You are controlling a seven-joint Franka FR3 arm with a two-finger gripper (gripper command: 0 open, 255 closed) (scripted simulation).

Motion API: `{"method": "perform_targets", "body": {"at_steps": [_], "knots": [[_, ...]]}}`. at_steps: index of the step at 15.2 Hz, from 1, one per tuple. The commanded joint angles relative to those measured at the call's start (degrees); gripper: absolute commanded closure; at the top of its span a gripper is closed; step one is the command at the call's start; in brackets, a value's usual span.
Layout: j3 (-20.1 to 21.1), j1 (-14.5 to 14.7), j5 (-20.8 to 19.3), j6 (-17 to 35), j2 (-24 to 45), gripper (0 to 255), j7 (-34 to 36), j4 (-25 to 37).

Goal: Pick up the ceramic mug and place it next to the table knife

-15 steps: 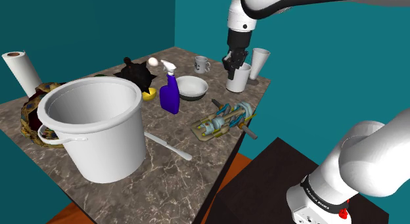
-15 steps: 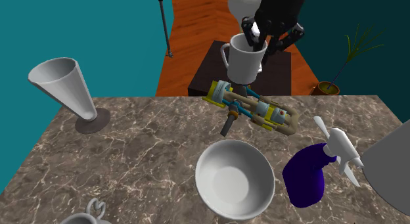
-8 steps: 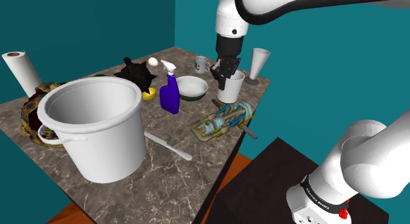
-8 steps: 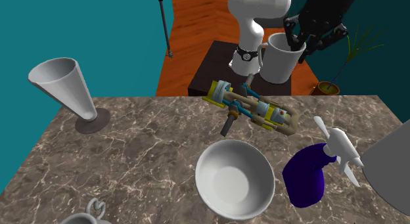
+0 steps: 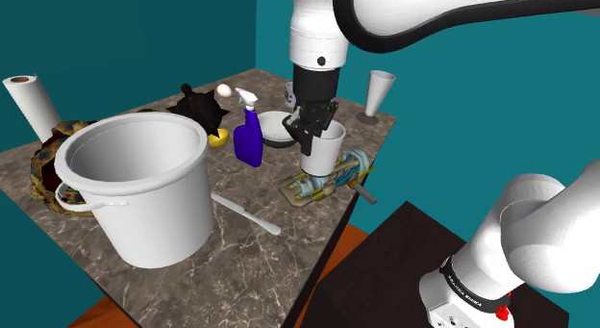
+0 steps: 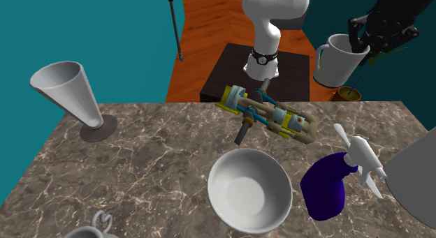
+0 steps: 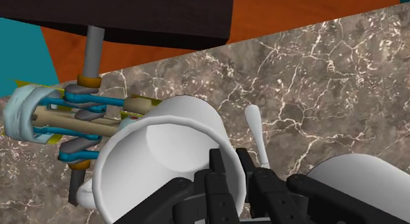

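Bench point(image 5: 258, 270): brown marble with white veins, crowded. Room has teal walls and an orange plank floor. The dark box stand point(image 5: 385, 268) is at lower right of the shoulder view. A potted plant point(image 6: 379, 51) stands at upper right of the second exterior view.

Gripper point(image 5: 313, 130) sits at frame centre in the shoulder view. The fingers point(image 7: 222, 183) are clamped on the white mug point(image 5: 323, 151), pinching its wall at the rim. The mug is off the bench, upright, and hangs just past the end of the yellow-and-blue gadget point(image 5: 325, 180) near the bench's right edge. In the second exterior view the mug point(image 6: 338, 61) is at upper right, seen against the wall beyond the bench's far edge.

Table knife point(image 5: 246, 214) is white and lies flat below centre, just beside the big white pot point(image 5: 135, 182) and close to the mug.

Also on the bench: blue spray bottle point(image 5: 250, 139), white bowl point(image 6: 249, 190), cone-shaped goblet point(image 6: 70, 93), paper roll point(image 5: 33, 100).

Writing: there is white lettering on the dark band point(image 5: 469, 291) at the arm's base, too small to read. I can't make out any labels on the mug or the bottle.
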Motion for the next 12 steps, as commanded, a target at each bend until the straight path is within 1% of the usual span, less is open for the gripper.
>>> {"method": "perform_targets", "body": {"at_steps": [1,6,11,12], "knots": [[2.1,1.1,0.6,-0.7,0.9,255,3.2,1.7],[7.1,3.6,1.1,-1.0,4.3,255,10.7,5.4],[11.9,5.9,0.3,-1.4,9.3,255,18.5,10.6],[11.9,5.9,0.3,-0.7,9.4,255,18.5,9.9]]}}
